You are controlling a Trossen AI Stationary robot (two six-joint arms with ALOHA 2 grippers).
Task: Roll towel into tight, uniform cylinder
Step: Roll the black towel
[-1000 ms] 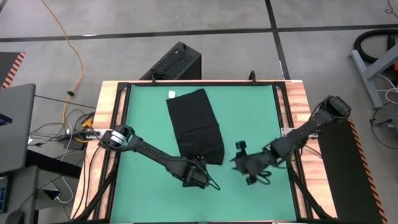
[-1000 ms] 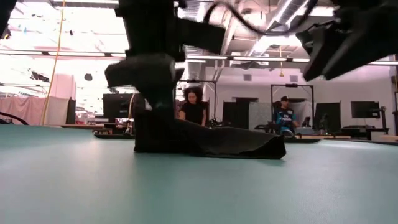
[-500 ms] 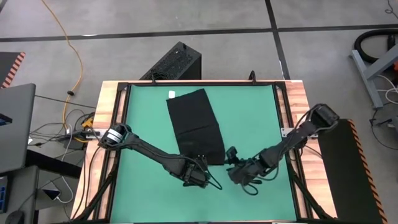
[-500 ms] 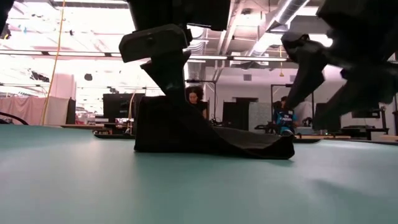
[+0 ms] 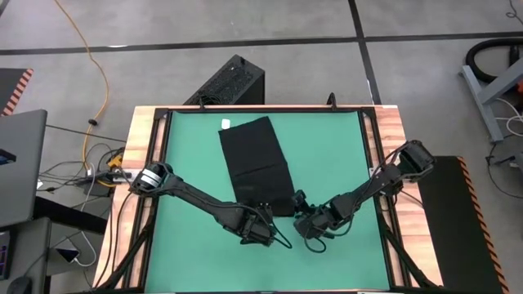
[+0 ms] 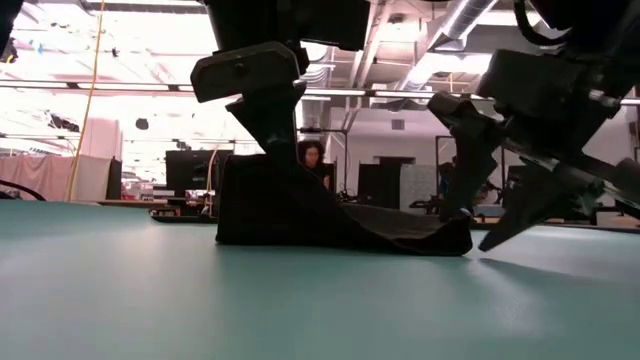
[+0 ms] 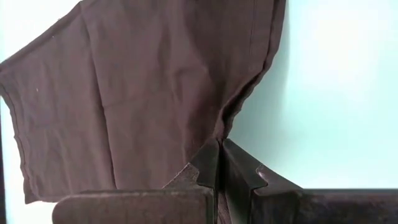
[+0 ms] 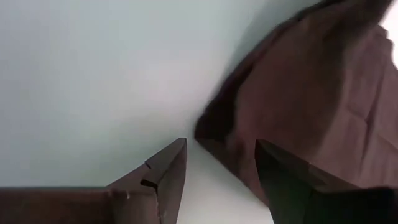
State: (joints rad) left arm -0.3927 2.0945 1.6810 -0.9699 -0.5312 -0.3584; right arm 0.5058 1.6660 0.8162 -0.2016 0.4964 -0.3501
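Black towel [image 5: 258, 167] spread flat on the green mat [image 5: 327, 155] of the bench [image 5: 395, 131], a little left of centre in the high view, long side running from the upper middle toward the lower middle of the frame. Small white tag [image 5: 225, 124] at the upper left corner of the cloth.

Left end effector [image 5: 263, 218] placed at the lower edge of the towel, below the centre of the high view. Fingers pressed together, pinching the towel's near left corner; in the left wrist view the closed fingers [image 7: 214, 163] meeting at a fold of the brown-looking cloth [image 7: 137, 87], creases running out from the pinched spot. In the low view this corner lifted up off the mat under the left end effector [image 6: 268, 150], the rest of the towel [image 6: 340, 220] sloping down to the flat corner at the right.

Right end effector [image 5: 299, 211] just beside the lower right corner of the towel, lower centre of the high view. Fingers spread apart, holding nothing; in the right wrist view the two fingertips [image 8: 174, 163] open with the towel corner [image 8: 214, 127] near the gap between them, not clamped. In the low view right end effector [image 6: 480, 190] low over the mat, close to the flat corner.

Black ribbed box [image 5: 229, 83] on the floor beyond the upper edge of the bench. Person [image 6: 312, 160] seated far behind, in the room.
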